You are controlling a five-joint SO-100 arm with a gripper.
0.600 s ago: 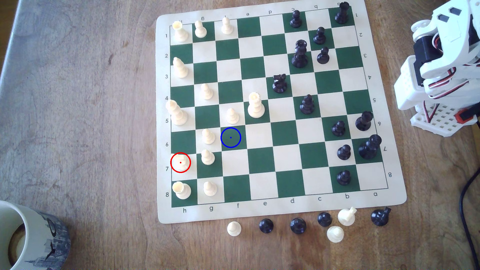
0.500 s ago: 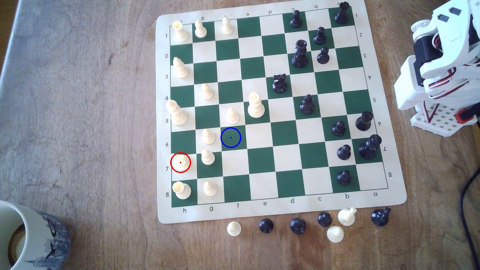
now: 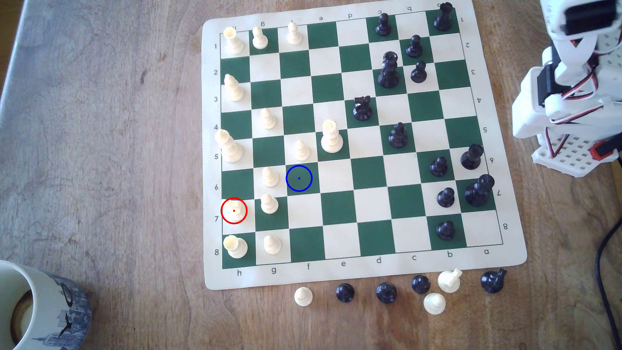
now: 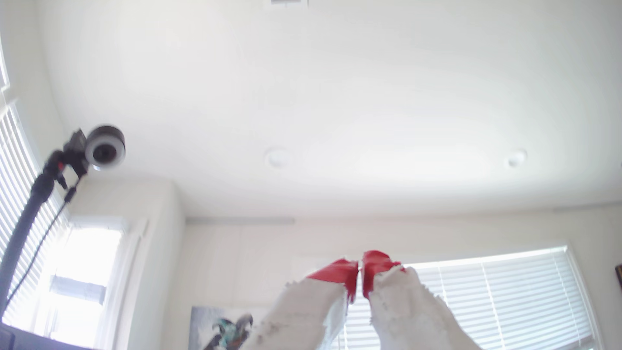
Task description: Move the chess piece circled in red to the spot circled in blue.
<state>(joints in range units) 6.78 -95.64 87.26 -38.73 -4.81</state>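
One change since half a second ago: arm [image 3: 568,84] has moved sideways and turned. Gripper [image 4: 360,269] points at ceiling, red tips nearly together, empty. Knight [image 3: 234,211] far across the board from it; blue-ringed square [image 3: 299,178] vacant. Reach just beginning.

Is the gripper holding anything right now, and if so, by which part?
Nothing is held. In the wrist view the gripper points up at the ceiling, its red-tipped jaws nearly together with nothing between them. The red-circled piece stands on its board square.
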